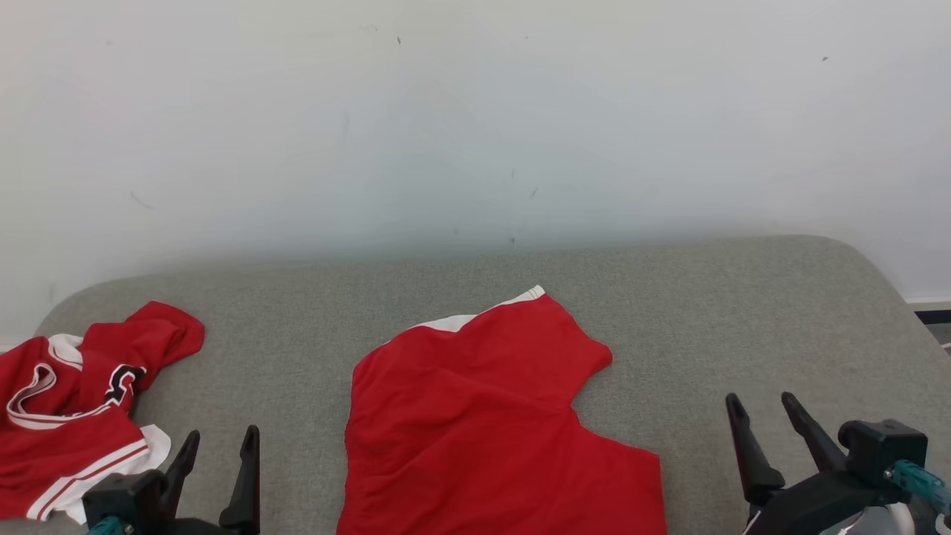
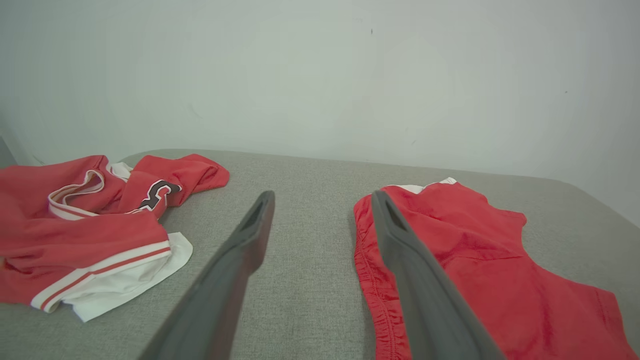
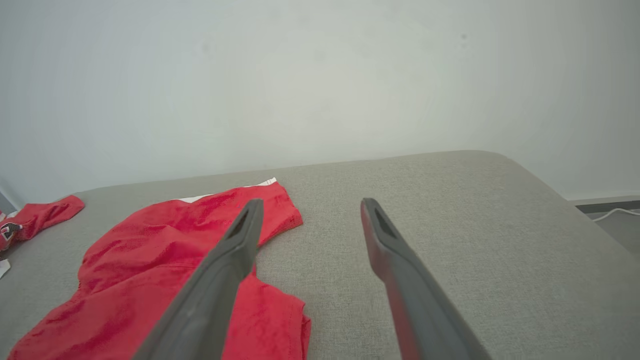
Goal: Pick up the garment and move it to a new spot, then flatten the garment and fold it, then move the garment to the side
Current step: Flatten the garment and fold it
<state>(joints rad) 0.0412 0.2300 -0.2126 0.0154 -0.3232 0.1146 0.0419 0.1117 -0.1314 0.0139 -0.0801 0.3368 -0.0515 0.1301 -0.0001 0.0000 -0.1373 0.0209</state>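
Note:
A plain red garment (image 1: 490,416) with a white band at its far edge lies spread in the middle of the grey padded surface (image 1: 706,297), its near part running off the bottom of the head view. My left gripper (image 1: 223,435) hovers open just left of it, fingers apart with nothing between them; in the left wrist view the garment (image 2: 475,260) lies under the right finger of my left gripper (image 2: 322,197). To the garment's right, my right gripper (image 1: 761,401) is open and empty. In the right wrist view the garment (image 3: 150,265) sits left of my right gripper (image 3: 311,202).
A second red garment with white trim and a dark emblem (image 1: 74,401) lies crumpled at the surface's left end (image 2: 90,225). A pale wall (image 1: 475,134) rises right behind the surface. The surface's rounded right edge drops to a floor with a white cable (image 3: 615,212).

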